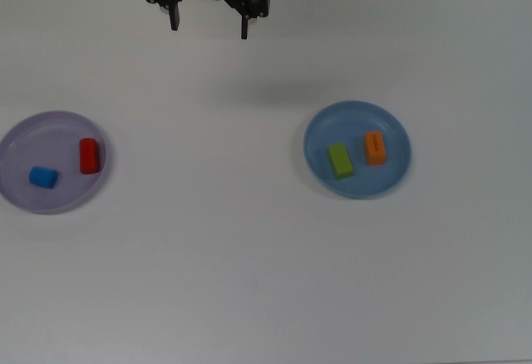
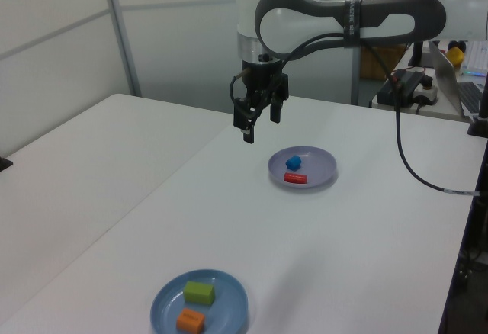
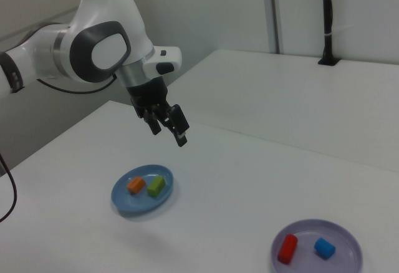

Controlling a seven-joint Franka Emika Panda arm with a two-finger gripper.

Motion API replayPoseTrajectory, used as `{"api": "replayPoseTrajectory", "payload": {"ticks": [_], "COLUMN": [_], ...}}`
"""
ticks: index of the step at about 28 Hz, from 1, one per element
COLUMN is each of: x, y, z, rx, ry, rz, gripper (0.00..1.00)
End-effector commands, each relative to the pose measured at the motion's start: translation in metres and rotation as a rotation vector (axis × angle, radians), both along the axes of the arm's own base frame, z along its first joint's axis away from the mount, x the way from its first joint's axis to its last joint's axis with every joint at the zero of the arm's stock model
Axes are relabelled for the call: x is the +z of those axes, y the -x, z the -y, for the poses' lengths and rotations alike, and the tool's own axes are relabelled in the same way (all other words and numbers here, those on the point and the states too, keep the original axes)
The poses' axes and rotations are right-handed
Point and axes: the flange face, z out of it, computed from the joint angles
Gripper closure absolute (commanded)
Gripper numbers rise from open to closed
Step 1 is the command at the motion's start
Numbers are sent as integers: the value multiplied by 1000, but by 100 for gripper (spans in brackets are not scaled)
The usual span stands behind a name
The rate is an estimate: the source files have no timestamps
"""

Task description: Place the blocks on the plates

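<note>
The lavender plate (image 1: pixel 17 189) (image 2: pixel 320 168) (image 3: pixel 340 262) holds the blue cylinder (image 1: pixel 43 178) (image 2: pixel 293 163) (image 3: pixel 324 248) and the red cylinder (image 1: pixel 89 155) (image 2: pixel 295 178) (image 3: pixel 287 249). On the blue plate (image 1: pixel 395 177) (image 2: pixel 232 307) (image 3: pixel 128 204) lie the green bar (image 1: pixel 340 160) (image 2: pixel 199 293) (image 3: pixel 155 186) and the orange bar (image 1: pixel 375 147) (image 2: pixel 191 320) (image 3: pixel 136 185). My gripper (image 1: pixel 209 28) (image 2: pixel 260 126) (image 3: pixel 168 133) hangs open and empty high above the table, at the far edge in the top view, away from both plates.
The white table (image 1: pixel 249 256) spreads between and around the plates. A black cable (image 2: pixel 412 166) trails over the table at the left view's right. A dark post (image 3: pixel 326 17) stands at the far edge of a second table in the right view.
</note>
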Motion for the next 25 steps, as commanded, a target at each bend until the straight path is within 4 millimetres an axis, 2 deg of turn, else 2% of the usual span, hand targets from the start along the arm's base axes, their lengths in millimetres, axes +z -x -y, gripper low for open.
{"api": "replayPoseTrajectory", "payload": {"ticks": [1, 25], "x": [4, 9], "y": [6, 5], "z": [8, 17], "rx": [14, -4], "ry": [-16, -15], "rz": [4, 15], "gripper": [0, 0]}}
